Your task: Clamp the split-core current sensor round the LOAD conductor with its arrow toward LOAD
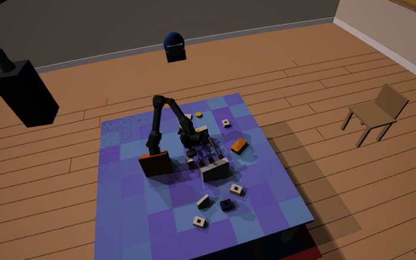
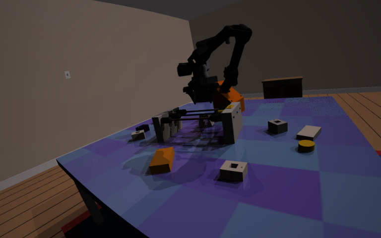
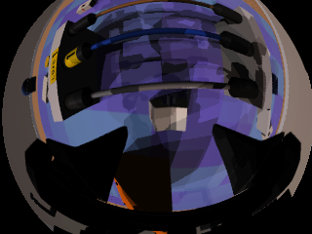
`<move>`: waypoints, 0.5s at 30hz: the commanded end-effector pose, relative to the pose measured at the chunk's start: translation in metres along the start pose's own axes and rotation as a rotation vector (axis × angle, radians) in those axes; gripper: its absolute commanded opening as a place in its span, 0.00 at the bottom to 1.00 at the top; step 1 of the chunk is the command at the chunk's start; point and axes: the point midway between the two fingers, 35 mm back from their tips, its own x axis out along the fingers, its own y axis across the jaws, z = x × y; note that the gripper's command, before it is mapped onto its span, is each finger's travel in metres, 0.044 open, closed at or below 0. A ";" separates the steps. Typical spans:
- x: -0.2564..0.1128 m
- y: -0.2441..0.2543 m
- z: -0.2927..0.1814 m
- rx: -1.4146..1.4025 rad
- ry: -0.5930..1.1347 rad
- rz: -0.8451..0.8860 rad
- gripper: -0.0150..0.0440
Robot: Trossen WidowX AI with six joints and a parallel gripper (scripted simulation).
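Blue/purple checkered tabletop (image 1: 122,218) (image 2: 281,215) w/ orange block (image 1: 238,145) (image 2: 162,160), yellow disc (image 1: 198,114) (image 2: 306,146), sq. blocks w/ holes.

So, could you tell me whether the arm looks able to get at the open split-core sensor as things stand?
Probably yes: the jaws stand open, the pale sensor shows between them in the wrist view, and the grey cable runs beyond it, not across it.
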 end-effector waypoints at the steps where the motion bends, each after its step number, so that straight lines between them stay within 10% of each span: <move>1: 0.008 -0.009 -0.014 0.019 0.048 0.010 1.00; 15: 0.025 -0.010 -0.013 0.019 0.048 0.008 1.00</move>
